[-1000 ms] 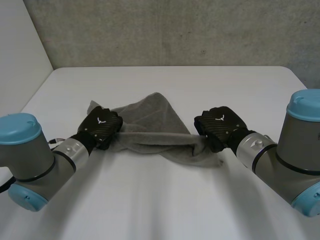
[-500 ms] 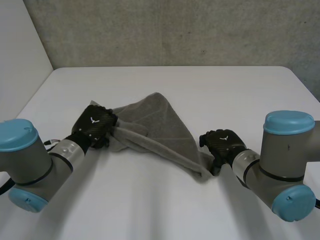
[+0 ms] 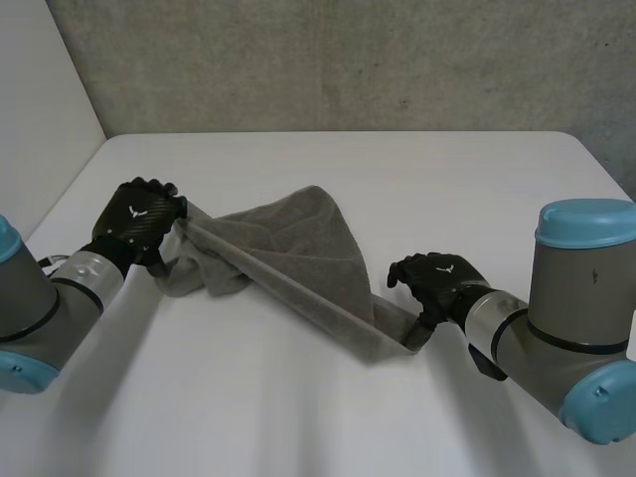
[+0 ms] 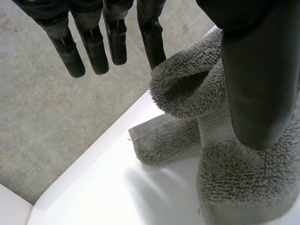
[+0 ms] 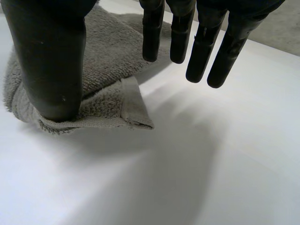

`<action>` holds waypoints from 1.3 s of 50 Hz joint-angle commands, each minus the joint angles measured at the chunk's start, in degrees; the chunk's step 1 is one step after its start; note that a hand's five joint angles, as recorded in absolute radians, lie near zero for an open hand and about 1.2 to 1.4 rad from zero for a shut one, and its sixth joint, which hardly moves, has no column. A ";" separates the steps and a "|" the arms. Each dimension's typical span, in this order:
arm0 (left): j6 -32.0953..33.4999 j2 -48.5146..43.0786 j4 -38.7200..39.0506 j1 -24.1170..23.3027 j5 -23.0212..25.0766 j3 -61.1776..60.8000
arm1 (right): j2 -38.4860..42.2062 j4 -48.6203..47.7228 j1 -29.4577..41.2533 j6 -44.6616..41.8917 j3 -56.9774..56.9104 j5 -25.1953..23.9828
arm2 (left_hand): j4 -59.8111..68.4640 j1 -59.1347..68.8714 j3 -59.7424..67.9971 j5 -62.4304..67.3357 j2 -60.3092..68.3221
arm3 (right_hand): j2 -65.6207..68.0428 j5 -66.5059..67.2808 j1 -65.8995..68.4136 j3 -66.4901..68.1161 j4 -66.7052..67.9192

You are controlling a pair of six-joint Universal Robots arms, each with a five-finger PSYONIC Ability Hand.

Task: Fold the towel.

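The grey towel (image 3: 298, 248) lies bunched on the white table (image 3: 328, 417), pulled into a long slanting band between my two hands. My left hand (image 3: 137, 221) is at the towel's left end. In the left wrist view its fingers (image 4: 93, 47) are straight and spread away from the thumb (image 4: 258, 70), which lies against a rolled fold of towel (image 4: 234, 178). My right hand (image 3: 437, 278) is at the towel's near right corner. Its thumb (image 5: 51, 56) rests on that corner of towel (image 5: 108, 61), and its straight fingers (image 5: 201, 47) hover off the cloth.
A grey concrete wall (image 3: 348, 60) stands behind the table and a white panel (image 3: 40, 99) at the left. The table's left edge (image 4: 84, 164) runs close beside my left hand, with the white panel beyond. Bare tabletop lies in front of the towel.
Both hands have gone from curled on the towel to straight fingers. My left hand moved left and back, my right hand down, and the towel stretched out between them.
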 commanded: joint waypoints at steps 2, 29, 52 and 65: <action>-0.19 -0.01 0.00 0.59 1.79 -0.41 | -0.26 1.52 1.82 0.13 0.15 -2.47 | -3.74 -4.42 -3.81 -1.06 -3.34 | -2.74 -1.67 -2.65 -2.75 -2.81; -0.45 1.93 0.44 -0.02 3.03 -2.61 | -0.97 4.86 5.95 3.74 -2.40 -2.47 | 11.40 10.73 11.33 14.08 11.80 | -2.74 -1.67 -2.65 -2.75 -2.81; -0.63 1.23 0.19 0.15 2.68 -2.08 | 4.56 2.67 11.85 0.05 -1.52 -1.68 | 2.02 1.35 1.95 4.70 2.42 | 26.72 27.79 26.81 26.71 26.65; -13.02 7.47 -0.96 -0.20 3.99 -2.17 | -9.32 2.22 -3.45 -2.15 -6.79 -1.50 | -6.77 -7.44 -6.83 -4.09 -6.37 | 54.90 55.97 54.99 54.89 54.83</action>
